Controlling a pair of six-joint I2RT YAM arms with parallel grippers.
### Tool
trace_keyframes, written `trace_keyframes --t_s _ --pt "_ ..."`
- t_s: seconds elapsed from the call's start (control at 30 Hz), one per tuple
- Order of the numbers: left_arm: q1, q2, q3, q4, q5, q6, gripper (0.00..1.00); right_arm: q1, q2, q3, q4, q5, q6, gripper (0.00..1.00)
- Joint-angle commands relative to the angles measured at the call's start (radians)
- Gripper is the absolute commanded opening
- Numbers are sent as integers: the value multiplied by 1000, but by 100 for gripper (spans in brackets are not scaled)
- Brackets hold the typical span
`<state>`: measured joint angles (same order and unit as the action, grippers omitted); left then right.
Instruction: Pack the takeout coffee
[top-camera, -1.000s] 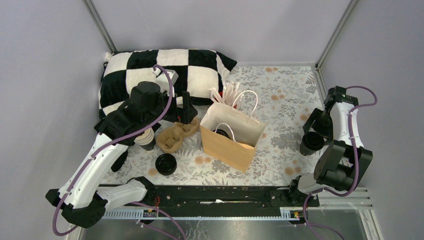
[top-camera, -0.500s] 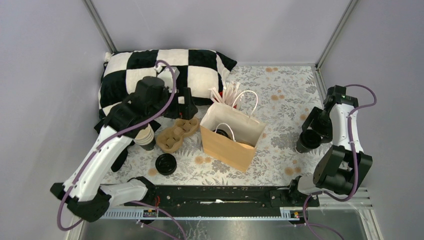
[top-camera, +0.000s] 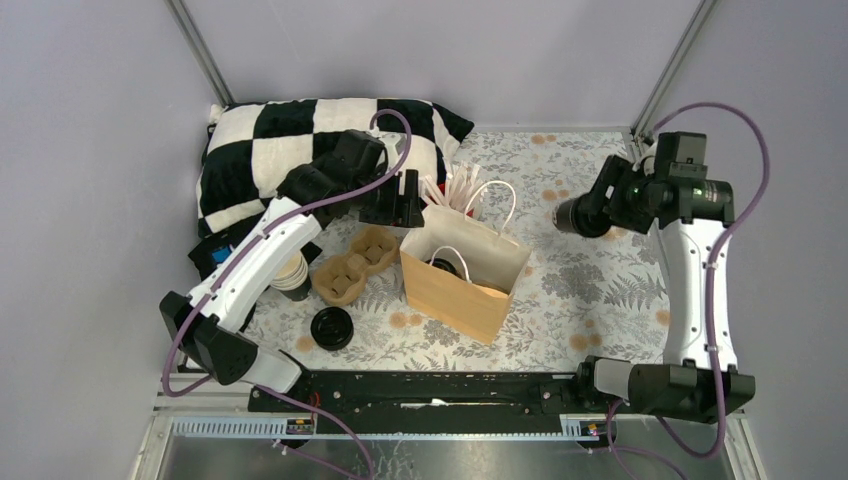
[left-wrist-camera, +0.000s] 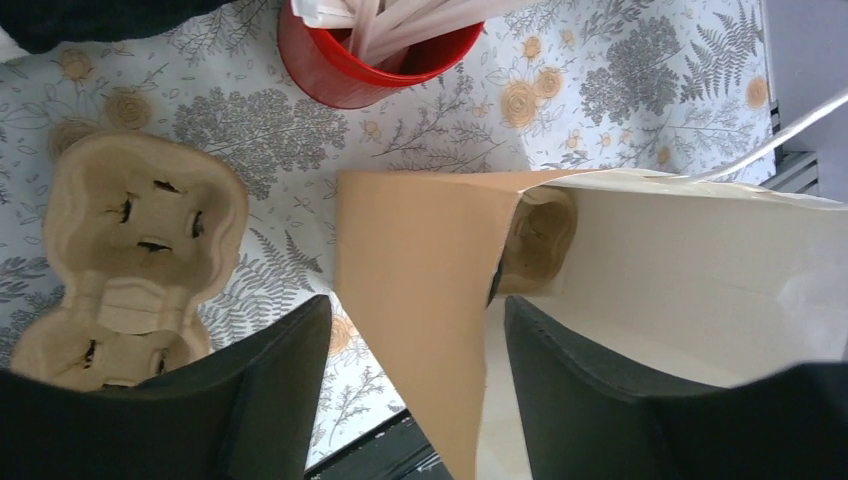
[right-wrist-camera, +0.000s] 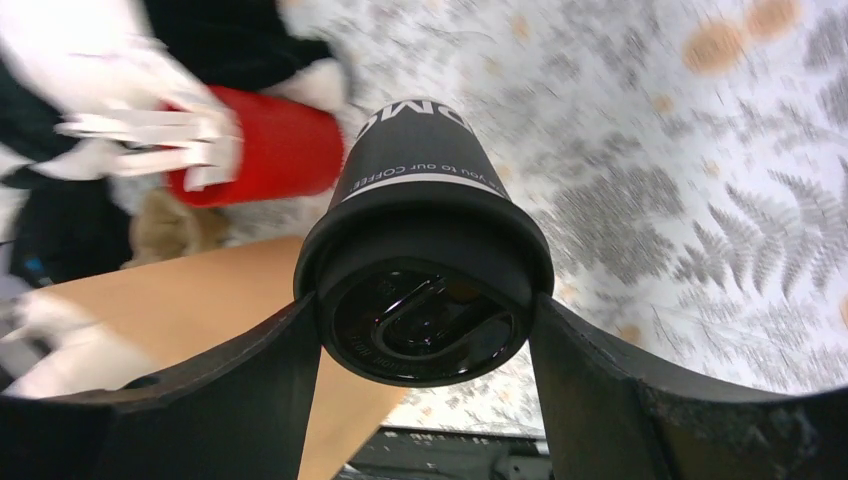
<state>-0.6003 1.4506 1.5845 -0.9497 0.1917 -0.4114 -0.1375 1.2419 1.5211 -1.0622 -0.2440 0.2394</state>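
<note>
Okay, nearest you, a loose stack of black lids (top-camera: 331, 327) sits on the floral table (top-camera: 600, 300); leave it. Just behind it are the lidless cup stack (top-camera: 292, 276) and the pulp carrier (top-camera: 355, 265), side by side, and neither is part of the job. The paper bag (top-camera: 465, 285) stands open mid-table with its handles up. Something dark and round shows low inside it, maybe the other lidded cup, but I can't tell. Your left gripper (left-wrist-camera: 415, 320) straddles the bag's left wall at the rim, one finger outside and one inside. Its jaws are wide and the paper between them is not pinched as far as I can see; my guess is it's there to steady the mouth. Your right gripper (right-wrist-camera: 425, 320) is clamped on the lidded coffee cup (top-camera: 574, 216), up in the air to the right of the bag and well apart from it. The fingers sit either side of the lid, which faces the wrist, so the cup looks tilted well off upright. Handling guess: it's light paper with a thin wall that dents if squeezed, the smooth side can slip, and the press-on lid can pop. Any fill is unknown. The stiff band under the rim is the best hold, with gentle pressure. Level it before lowering, and miss the handles. Farther back are the red cup of stirrers (left-wrist-camera: 370, 55) just behind the bag, then the checkered pillow (top-camera: 320, 140).
</note>
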Motion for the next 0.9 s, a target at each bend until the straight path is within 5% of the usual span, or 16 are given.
trace_keyframes --t_s 0.0,0.4,0.7,0.87 --pt "-30 -8 79 18 -10 -3 64 38 -53 187 35 -162 3 58" --pt "-160 52 95 -4 -212 -31 29 387 91 632 34 -397 -32 56" --pt "-170 -7 55 2 -341 -28 2 733 97 577 -150 -163 -140 55" --pt "-174 -158 -98 89 -355 -95 0 840 103 547 -183 -81 -162 54"
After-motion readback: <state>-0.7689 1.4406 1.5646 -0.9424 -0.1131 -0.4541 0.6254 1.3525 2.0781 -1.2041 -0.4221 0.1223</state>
